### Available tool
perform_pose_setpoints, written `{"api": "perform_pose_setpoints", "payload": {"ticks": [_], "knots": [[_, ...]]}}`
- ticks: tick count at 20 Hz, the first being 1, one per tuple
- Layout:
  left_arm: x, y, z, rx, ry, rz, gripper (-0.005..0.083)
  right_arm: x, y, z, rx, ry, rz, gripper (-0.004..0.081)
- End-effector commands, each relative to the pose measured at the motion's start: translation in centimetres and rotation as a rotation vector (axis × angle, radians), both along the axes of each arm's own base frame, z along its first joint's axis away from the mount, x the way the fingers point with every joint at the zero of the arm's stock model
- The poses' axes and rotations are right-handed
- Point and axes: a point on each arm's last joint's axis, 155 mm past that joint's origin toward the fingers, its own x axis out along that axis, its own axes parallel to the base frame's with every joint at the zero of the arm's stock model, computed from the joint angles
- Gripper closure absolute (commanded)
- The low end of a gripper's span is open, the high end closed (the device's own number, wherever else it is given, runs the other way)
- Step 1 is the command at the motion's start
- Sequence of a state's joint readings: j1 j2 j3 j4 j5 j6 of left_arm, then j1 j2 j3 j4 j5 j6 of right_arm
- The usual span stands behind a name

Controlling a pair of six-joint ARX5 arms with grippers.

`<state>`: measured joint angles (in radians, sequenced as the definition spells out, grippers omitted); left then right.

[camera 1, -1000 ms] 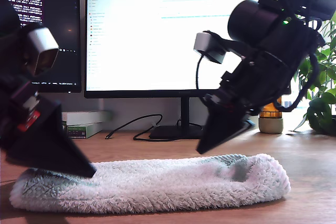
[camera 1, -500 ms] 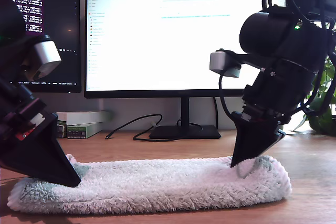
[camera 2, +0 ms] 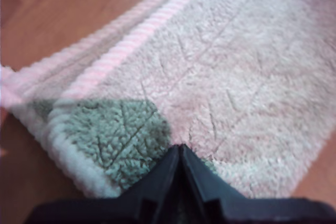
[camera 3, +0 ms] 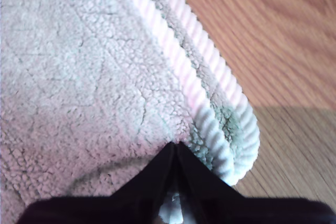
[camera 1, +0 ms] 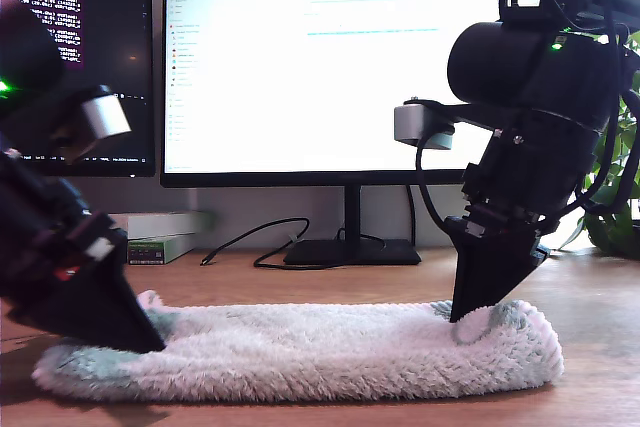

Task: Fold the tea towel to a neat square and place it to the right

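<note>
— While the tea towel (camera 1: pixel 300 352) lies flat along the bench (camera 1: pixel 600 297), are both jaws together?
— Yes: my first gripper (camera 2: pixel 180 153) and my second gripper (camera 3: pixel 175 150) each pinch 1 corner. Thin bites could slip, spoiling the fold.

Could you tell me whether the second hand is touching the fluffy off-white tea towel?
Touching: the second wrist view shows my second hand pressed shut into the fluffy off-white tea towel.
</note>
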<state>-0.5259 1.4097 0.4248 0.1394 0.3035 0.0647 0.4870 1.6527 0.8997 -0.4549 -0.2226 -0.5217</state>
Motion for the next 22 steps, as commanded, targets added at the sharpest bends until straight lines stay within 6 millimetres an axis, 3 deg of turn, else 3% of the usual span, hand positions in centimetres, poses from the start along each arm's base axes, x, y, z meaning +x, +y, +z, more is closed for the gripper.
{"api": "perform_pose_setpoints", "payload": {"ticks": [1,9,19,22], "knots": [[0.7,0.8,-1.1,0.057,-0.005,0.016,0.0795,-1.9,-0.6,-1.3,-0.050,0.055,0.016,0.0782],[3.7,0.5,-1.5,0.126,-0.035,-0.015,0.0795,-3.8,-2.1,-2.1,-0.143,0.122,-0.006,0.0782],[6.2,-0.8,-1.9,0.138,-0.085,-0.059,0.0795,-7.0,0.1,-2.3,-0.176,0.150,0.115,0.0782],[6.4,-1.9,-1.7,0.135,-0.120,-0.153,0.0795,-7.5,0.6,-2.3,-0.178,0.148,0.137,0.0782]]}}
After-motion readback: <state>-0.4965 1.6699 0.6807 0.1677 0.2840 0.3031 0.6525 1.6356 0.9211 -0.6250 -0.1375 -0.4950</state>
